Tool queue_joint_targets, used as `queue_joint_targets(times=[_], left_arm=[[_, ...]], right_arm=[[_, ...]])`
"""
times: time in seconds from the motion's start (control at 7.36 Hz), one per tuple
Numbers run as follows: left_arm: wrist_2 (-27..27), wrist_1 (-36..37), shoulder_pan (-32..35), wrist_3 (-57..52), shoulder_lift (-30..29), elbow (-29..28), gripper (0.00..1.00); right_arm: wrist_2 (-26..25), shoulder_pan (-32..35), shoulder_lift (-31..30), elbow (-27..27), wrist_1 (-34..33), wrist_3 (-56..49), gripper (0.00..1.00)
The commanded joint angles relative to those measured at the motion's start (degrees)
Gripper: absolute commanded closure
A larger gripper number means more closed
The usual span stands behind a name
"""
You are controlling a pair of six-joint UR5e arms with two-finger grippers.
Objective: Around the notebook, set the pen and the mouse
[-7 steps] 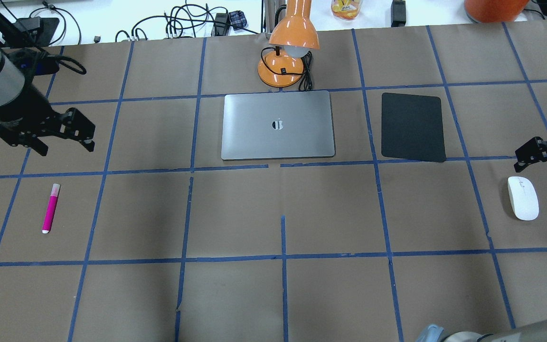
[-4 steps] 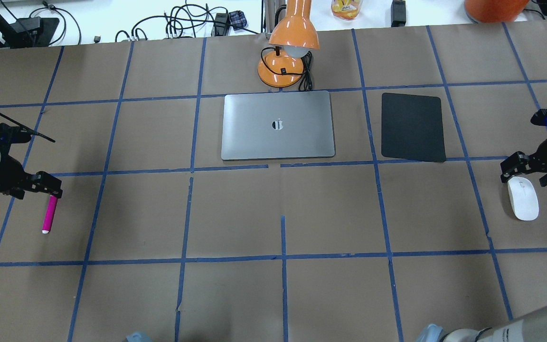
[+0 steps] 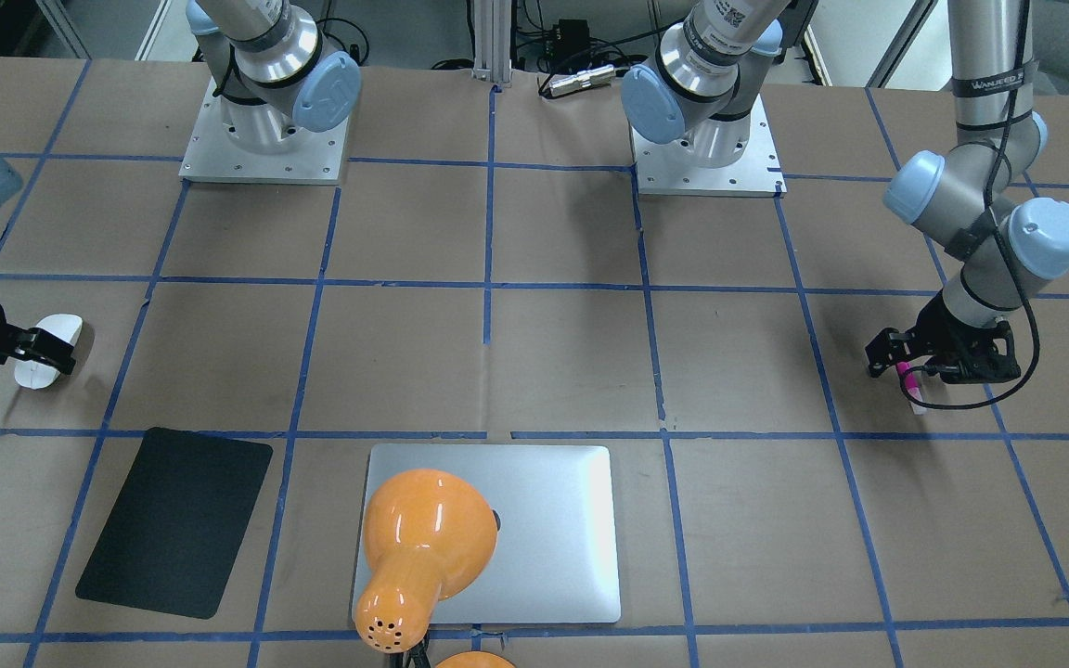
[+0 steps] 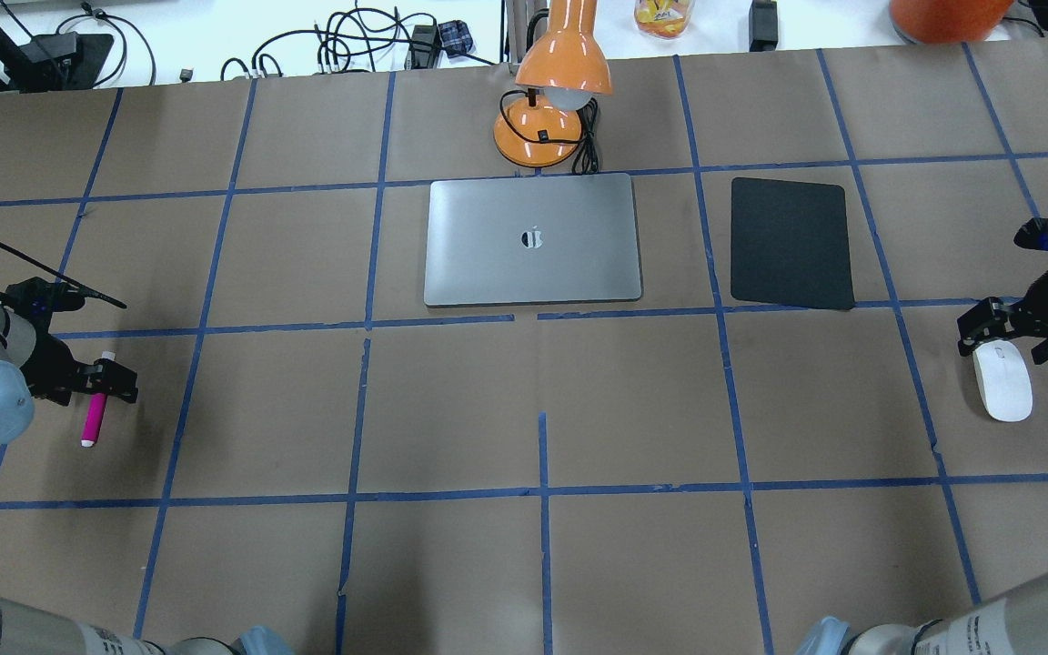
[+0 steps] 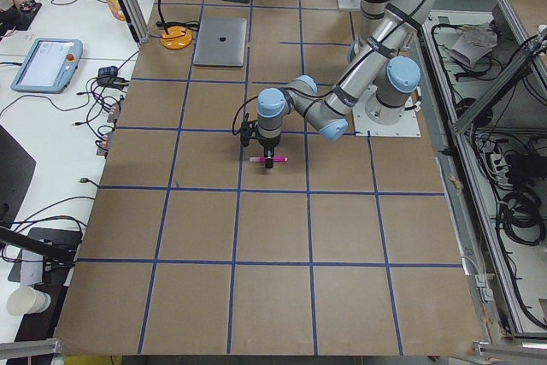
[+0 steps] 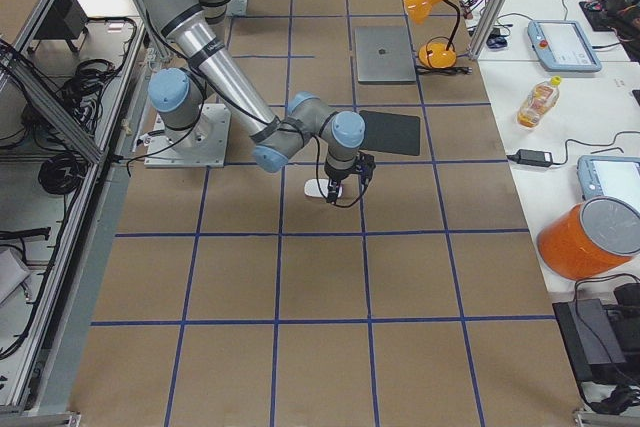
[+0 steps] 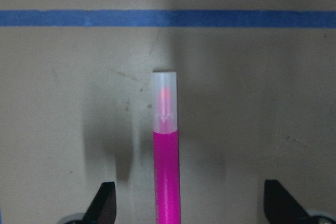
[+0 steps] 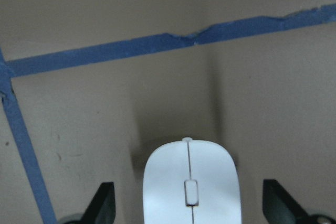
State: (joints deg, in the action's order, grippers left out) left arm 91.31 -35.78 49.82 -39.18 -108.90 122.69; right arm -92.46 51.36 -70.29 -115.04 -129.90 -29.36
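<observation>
Slim magenta-pink pen [image 7: 166,182], pale translucent cap; smooth white oval mouse [image 8: 191,182], thin grey centre line; flat silver-grey metal notebook [image 4: 533,241]; brown paper table [image 4: 451,409], blue tape grid [image 4: 215,498].

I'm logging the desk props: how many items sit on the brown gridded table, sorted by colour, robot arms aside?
Pink: 1, pen
White: 1, mouse
Silver-grey: 1, notebook
Black: 1, mat
Orange: 1, lamp
Total: 5

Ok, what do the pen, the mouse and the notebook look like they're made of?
The pen looks like plastic: opaque magenta barrel, frosted see-through cap. The mouse is probably white plastic, a smooth moulded shell with one thin seam. The notebook seems to be matte silver-grey metal, judging by its even, soft sheen.
</observation>
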Motion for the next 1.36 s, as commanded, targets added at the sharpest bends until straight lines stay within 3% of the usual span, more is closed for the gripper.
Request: queue_joint_targets(times=[0.0,0.54,0.81,0.95,1.22], left_arm=[[0.09,1.33,0.02,0.07,-0.35,0.10,1.00],[-0.35,0.81,0.54,0.34,0.78,0.01,1.00],[-0.61,-2.17,1.68,3.56,2.63,0.10,1.00],[-0.61,-4.36,4.21,10.20,3.86,0.18,1.00],[-0.61,-8.14,12.10,28.54,6.49,0.62,1.00]], right_arm=[[-1.85,-0.04,-0.03,-0.88,0.18,0.01,0.00],[-1.85,-0.04,-0.03,-1.50,0.27,-0.52,0.07],[-1.93,-0.04,-0.03,-1.42,0.35,-0.70,0.26],[-1.93,-0.21,-0.03,-1.42,0.35,-0.70,0.42],[-1.93,-0.21,-0.37,-1.33,0.44,-0.61,0.61]])
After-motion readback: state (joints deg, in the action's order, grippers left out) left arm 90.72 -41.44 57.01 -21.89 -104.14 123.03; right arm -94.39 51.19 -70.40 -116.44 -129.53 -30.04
